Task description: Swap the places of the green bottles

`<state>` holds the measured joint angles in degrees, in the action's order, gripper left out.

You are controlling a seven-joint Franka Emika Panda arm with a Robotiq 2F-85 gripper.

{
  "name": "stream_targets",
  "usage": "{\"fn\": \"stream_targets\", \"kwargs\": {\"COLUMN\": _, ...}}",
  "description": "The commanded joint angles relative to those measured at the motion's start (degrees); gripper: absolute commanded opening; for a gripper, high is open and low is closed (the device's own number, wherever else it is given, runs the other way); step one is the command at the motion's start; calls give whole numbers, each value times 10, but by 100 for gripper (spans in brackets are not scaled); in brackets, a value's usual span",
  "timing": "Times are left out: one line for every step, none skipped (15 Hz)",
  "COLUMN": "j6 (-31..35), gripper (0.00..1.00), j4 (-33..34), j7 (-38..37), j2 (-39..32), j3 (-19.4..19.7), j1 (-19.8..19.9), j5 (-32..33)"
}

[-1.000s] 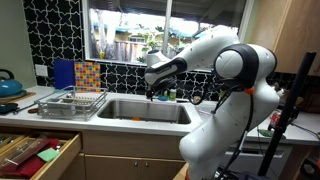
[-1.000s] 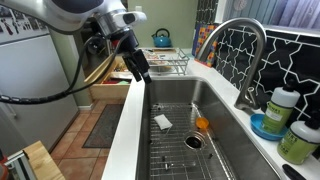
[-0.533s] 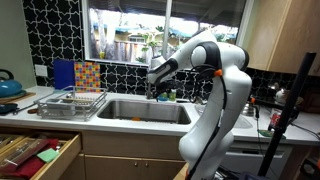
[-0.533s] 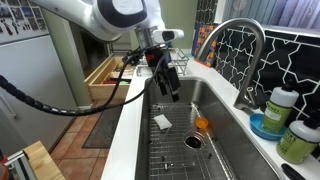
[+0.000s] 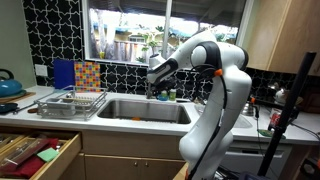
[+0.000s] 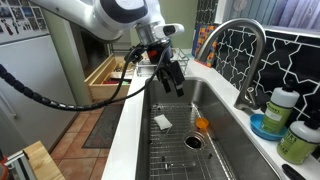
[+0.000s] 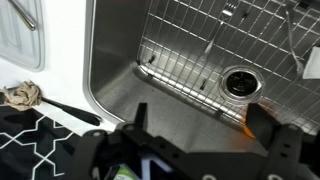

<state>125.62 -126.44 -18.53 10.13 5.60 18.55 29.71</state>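
Observation:
Two green bottles with white caps stand on the counter behind the sink, one by the faucet base (image 6: 283, 106) and one nearer the camera (image 6: 299, 140). In an exterior view a bit of green (image 5: 170, 95) shows behind the arm. My gripper (image 6: 175, 80) hangs over the sink's far end, well away from the bottles. It also shows in an exterior view (image 5: 151, 90). In the wrist view the gripper (image 7: 202, 122) is open and empty, with the sink grid (image 7: 190, 50) and drain (image 7: 240, 82) below it.
A curved faucet (image 6: 245, 50) rises between gripper and bottles. An orange object (image 6: 202, 124) and a white scrap (image 6: 162, 121) lie in the sink. A blue dish (image 6: 263, 126) sits by the bottles. A dish rack (image 5: 70, 100), a kettle (image 5: 8, 85) and an open drawer (image 5: 35, 150) lie beyond.
The arm has shifted a short way over the sink. The gripper has edged a little further toward the faucet side. It stays open.

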Motion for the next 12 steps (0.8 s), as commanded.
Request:
{"fn": "stream_targets", "kwargs": {"j6": -22, "gripper": 100, "j4": 93, "j7": -55, "j2": -115, "j3": 25, "j1": 3, "j5": 64}}
{"fn": "stream_targets", "kwargs": {"j6": -24, "gripper": 100, "j4": 113, "j7": -77, "j2": -135, "j3": 36, "j1": 1, "j5": 70}}
{"fn": "stream_targets", "kwargs": {"j6": -32, "gripper": 100, "j4": 135, "j7": -87, "j2": -156, "j3": 47, "j1": -3, "j5": 69}}
{"fn": "stream_targets", "kwargs": {"j6": -41, "gripper": 100, "j4": 160, "j7": -90, "j2": -179, "j3": 59, "j1": -6, "j5": 56}}
{"fn": "stream_targets", "kwargs": {"j6": -49, "gripper": 100, "j4": 186, "j7": -98, "j2": -204, "j3": 71, "j1": -7, "j5": 47}}
{"fn": "stream_targets", "kwargs": {"j6": -60, "gripper": 100, "j4": 209, "j7": -104, "j2": -222, "j3": 80, "j1": -9, "j5": 42}}
{"fn": "stream_targets", "kwargs": {"j6": -69, "gripper": 100, "j4": 229, "j7": -109, "j2": -238, "j3": 89, "j1": -11, "j5": 36}}
{"fn": "stream_targets", "kwargs": {"j6": -80, "gripper": 100, "j4": 246, "j7": -114, "j2": -252, "j3": 95, "j1": -13, "j5": 29}}
{"fn": "stream_targets", "kwargs": {"j6": -48, "gripper": 100, "j4": 200, "j7": -97, "j2": -216, "j3": 97, "j1": -18, "j5": 42}}
{"fn": "stream_targets", "kwargs": {"j6": -57, "gripper": 100, "j4": 218, "j7": -99, "j2": -231, "j3": 102, "j1": -18, "j5": 39}}
{"fn": "stream_targets", "kwargs": {"j6": -61, "gripper": 100, "j4": 231, "j7": -101, "j2": -242, "j3": 105, "j1": -19, "j5": 37}}
{"fn": "stream_targets", "kwargs": {"j6": -62, "gripper": 100, "j4": 236, "j7": -103, "j2": -247, "j3": 105, "j1": -19, "j5": 36}}
